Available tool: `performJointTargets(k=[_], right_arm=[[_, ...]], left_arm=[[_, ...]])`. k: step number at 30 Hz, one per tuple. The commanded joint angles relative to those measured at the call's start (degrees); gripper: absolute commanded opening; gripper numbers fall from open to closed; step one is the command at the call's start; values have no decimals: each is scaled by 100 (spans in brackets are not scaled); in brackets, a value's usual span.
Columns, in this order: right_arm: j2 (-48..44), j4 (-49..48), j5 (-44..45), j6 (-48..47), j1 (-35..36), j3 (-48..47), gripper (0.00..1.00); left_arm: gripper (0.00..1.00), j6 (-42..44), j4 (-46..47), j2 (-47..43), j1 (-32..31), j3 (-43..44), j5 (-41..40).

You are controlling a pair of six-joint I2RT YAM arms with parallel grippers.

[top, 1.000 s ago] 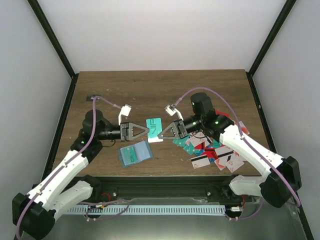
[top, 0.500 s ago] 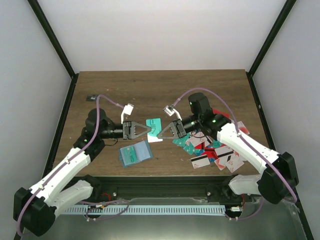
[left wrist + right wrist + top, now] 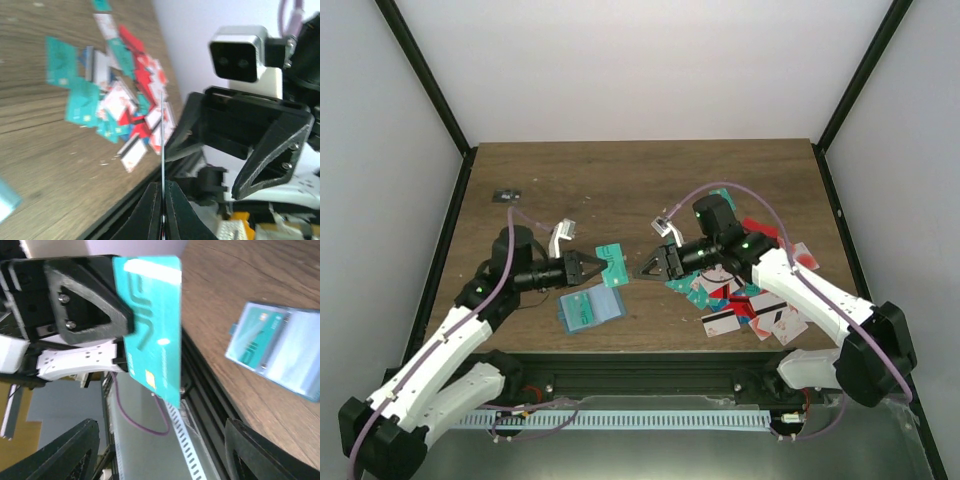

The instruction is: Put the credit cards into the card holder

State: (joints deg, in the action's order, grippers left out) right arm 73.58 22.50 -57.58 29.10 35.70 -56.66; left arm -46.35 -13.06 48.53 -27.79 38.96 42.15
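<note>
Your L gripper (image 3: 599,265) was clamped on a teal credit card (image 3: 612,264), held on edge above the table (image 3: 620,180), just beyond the card holder (image 3: 591,308). The holder lay open near the front edge w/ a teal card showing inside. Your R gripper (image 3: 644,270) faced the held card, jaws wide, gripping nothing. The other credit cards (image 3: 750,300) lay piled under the R arm.

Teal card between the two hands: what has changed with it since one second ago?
The right hand opened and let go of the teal card; the left hand closed on it and carried it leftward. The card holder and the pile of cards stayed in place.
</note>
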Motion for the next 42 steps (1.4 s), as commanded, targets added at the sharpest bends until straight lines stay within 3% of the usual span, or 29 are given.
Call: performJointTargets(k=[1, 7, 20, 25, 42], right_arm=[[-8, -116, 689, 353, -37, 367, 71], [307, -106, 1179, 555, -37, 423, 70], [996, -316, 1548, 722, -37, 322, 66], [1312, -441, 1548, 745, -36, 318, 59], [1965, -696, 1479, 728, -34, 205, 47]], left_arm=[[4, 460, -1776, -251, 149, 43, -1349], [4, 209, -2107, -251, 203, -399, -2133], [4, -77, -1026, 347, 222, -1388, -1948], [4, -52, -678, 472, 230, -1623, -1903], [4, -62, -198, 1135, 314, -1787, -1766]])
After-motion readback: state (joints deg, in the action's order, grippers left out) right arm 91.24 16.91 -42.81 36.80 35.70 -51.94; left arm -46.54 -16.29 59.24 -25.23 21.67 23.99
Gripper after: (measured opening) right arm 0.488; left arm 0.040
